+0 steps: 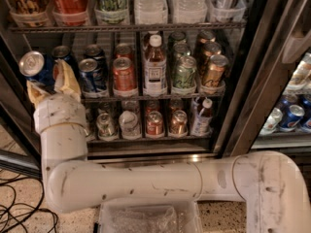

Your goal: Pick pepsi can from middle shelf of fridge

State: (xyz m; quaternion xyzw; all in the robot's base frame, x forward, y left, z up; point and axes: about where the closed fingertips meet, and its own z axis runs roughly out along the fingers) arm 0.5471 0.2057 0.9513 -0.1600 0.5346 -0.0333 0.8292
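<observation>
My gripper (50,84) is shut on the pepsi can (35,68), a dark blue can with a silver top. It holds the can tilted to the left, in front of the left edge of the fridge (252,81) and clear of the rack. Its tan fingers (68,80) stand on either side of the can's lower part. The middle shelf (160,97) is a dark wire rack just right of the gripper. Three more blue cans (91,74) stand at its left end.
On the middle shelf stand an orange-red can (124,74), a bottle (154,67), green cans (184,74) and gold cans (214,72). The lower rack holds several cans. A clear plastic bin (150,217) sits below my arm. Cables (14,212) lie at bottom left.
</observation>
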